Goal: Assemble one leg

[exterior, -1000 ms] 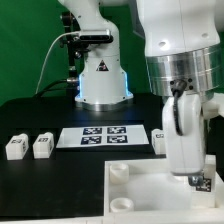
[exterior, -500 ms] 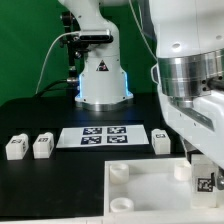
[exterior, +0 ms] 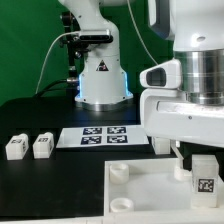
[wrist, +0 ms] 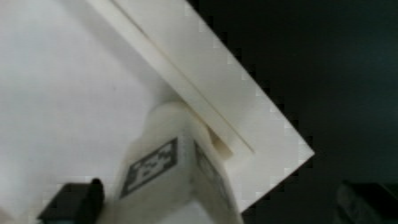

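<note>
One leg [exterior: 205,183], a small white block with a marker tag, stands upright at the white plate's [exterior: 140,195] corner on the exterior view's right. My gripper [exterior: 200,166] hangs over it, open, with one dark finger [exterior: 181,157] beside the leg. In the wrist view the leg [wrist: 160,165] rises from the plate [wrist: 71,90] near its edge. The gripper [wrist: 217,205] straddles it with a gap on each side, and its dark fingertips [wrist: 71,200] touch nothing. Two more legs [exterior: 15,147] [exterior: 42,146] lie on the black table at the exterior view's left.
The marker board [exterior: 100,136] lies flat behind the plate. Another leg [exterior: 160,141] sits by its right end, partly hidden by my hand. The arm's white base [exterior: 100,80] stands at the back with cables. Round sockets [exterior: 119,172] show at the plate's left corners.
The jaws have opened and let go of the leg, which stays standing at the plate's corner. The hand has moved sideways and now fills more of the exterior view.
</note>
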You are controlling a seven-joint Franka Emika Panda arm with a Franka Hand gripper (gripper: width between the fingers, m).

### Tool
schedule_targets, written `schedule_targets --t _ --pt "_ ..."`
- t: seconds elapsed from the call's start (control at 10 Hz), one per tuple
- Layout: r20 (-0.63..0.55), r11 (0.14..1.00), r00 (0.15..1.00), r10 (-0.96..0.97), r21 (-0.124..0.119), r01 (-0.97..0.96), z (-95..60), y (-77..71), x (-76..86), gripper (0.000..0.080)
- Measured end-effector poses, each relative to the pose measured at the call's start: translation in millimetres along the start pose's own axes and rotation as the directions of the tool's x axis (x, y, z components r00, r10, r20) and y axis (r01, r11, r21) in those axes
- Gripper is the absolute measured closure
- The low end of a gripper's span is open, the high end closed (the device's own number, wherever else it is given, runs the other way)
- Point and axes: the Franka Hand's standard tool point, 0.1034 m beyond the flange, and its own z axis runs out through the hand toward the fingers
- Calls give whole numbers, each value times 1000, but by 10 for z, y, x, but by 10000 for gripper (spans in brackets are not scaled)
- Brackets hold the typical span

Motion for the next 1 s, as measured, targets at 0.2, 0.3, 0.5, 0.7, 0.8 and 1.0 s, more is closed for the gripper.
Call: schedule_targets --t 0.2,0.3,0.5,0.7,0.8,1.0 --pt "-9 976 976 -218 -1 218 29 55 45 150" --pt "-5 952 952 -306 -6 306 65 103 66 150" --pt "-3 963 963 -271 -8 271 87 121 69 150" --pt "-3 967 967 -254 -8 254 88 122 69 274" --pt "-3 970 970 -241 -8 241 87 121 70 413" --pt "-3 978 978 -207 -7 207 87 124 73 508"
